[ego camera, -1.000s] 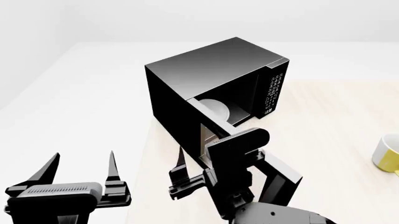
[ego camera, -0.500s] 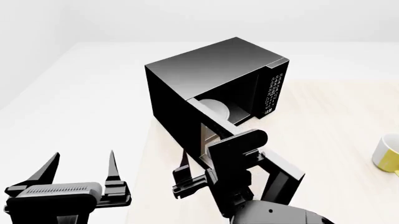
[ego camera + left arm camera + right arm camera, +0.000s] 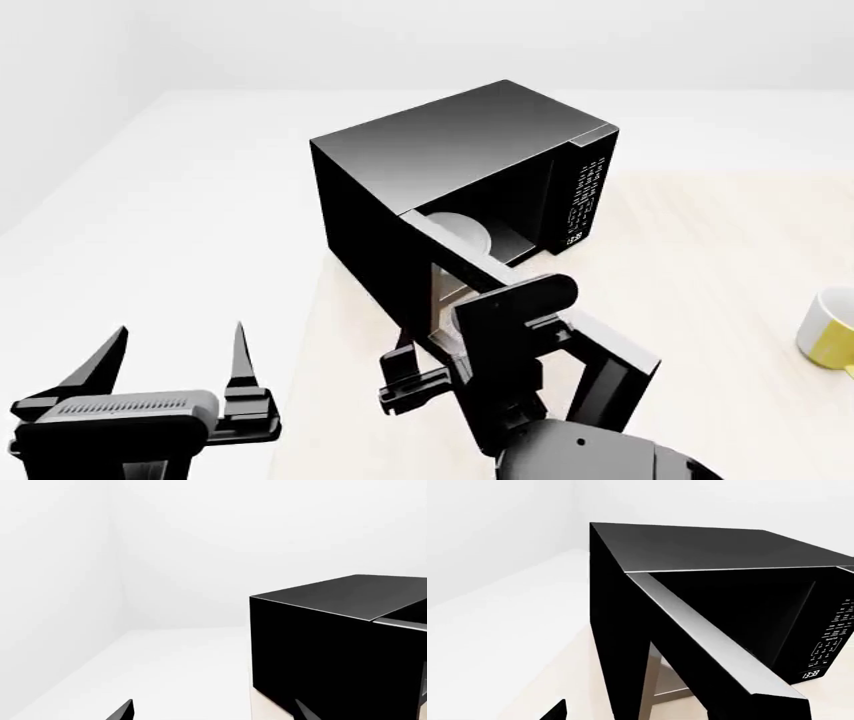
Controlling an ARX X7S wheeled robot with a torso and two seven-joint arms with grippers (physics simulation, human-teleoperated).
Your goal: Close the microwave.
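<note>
The glossy black microwave (image 3: 441,150) stands on the table with its door (image 3: 607,385) swung open toward me. The white plate (image 3: 461,232) shows inside, and the keypad panel (image 3: 587,195) is at the right. My right gripper (image 3: 430,368) is open at the door's outer face, with one finger (image 3: 398,362) showing beside it. In the right wrist view the door (image 3: 707,650) juts out close ahead, in front of the microwave body (image 3: 694,545). My left gripper (image 3: 171,360) is open and empty, low and left of the microwave (image 3: 320,655).
A yellow and white mug (image 3: 830,328) stands at the right edge of the light wood table (image 3: 721,260). The table's left edge runs just left of the microwave, with white floor beyond it.
My right arm has shifted a little to the right and the open door's free end has moved slightly with it. The left gripper has not moved.
</note>
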